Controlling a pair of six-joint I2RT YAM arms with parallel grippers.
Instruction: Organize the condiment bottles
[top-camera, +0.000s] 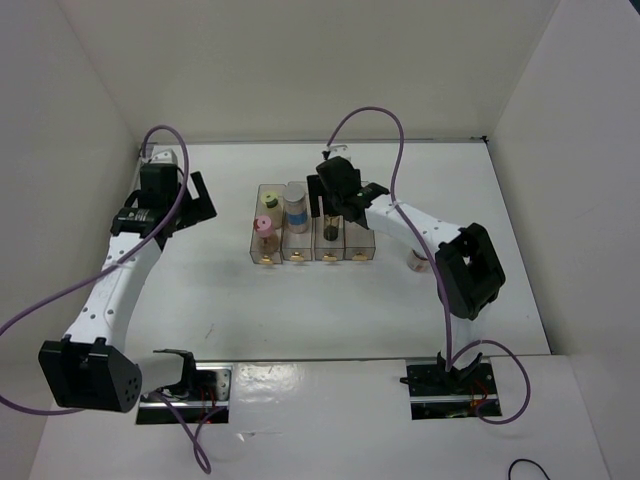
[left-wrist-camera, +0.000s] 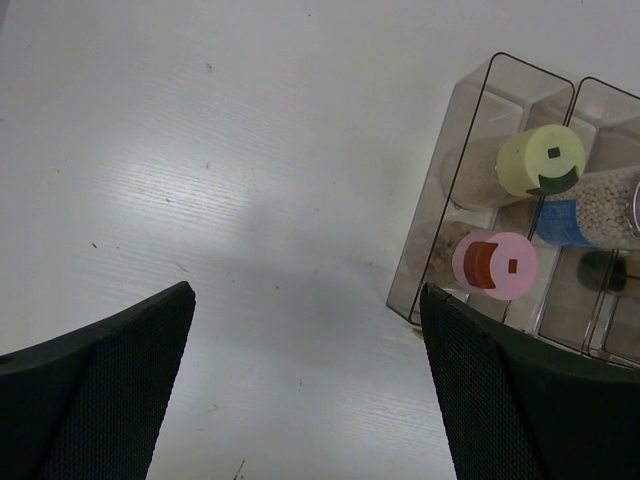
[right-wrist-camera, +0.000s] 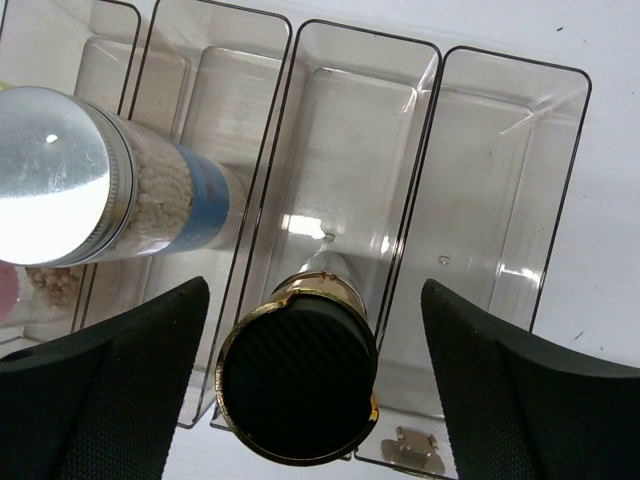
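Observation:
Four clear bins (top-camera: 360, 243) stand in a row at mid-table. The leftmost holds the yellow-green-capped jar (top-camera: 271, 204) (left-wrist-camera: 541, 160) and the pink-capped jar (top-camera: 264, 226) (left-wrist-camera: 495, 264). The second holds the blue-banded jar (top-camera: 295, 208) (right-wrist-camera: 50, 175). The third holds the slim dark brown bottle (top-camera: 330, 237) (right-wrist-camera: 297, 378), standing upright. My right gripper (top-camera: 335, 212) (right-wrist-camera: 312, 330) is open just above that bottle, a finger on each side, not touching it. The white-lidded jar with the red mark (top-camera: 418, 262) stands on the table, partly hidden by the right arm. My left gripper (top-camera: 203, 200) (left-wrist-camera: 305, 400) is open and empty, left of the bins.
The rightmost bin (right-wrist-camera: 505, 200) holds nothing. White walls close in the table (top-camera: 300, 310) at the back and on both sides. Purple cables loop over both arms.

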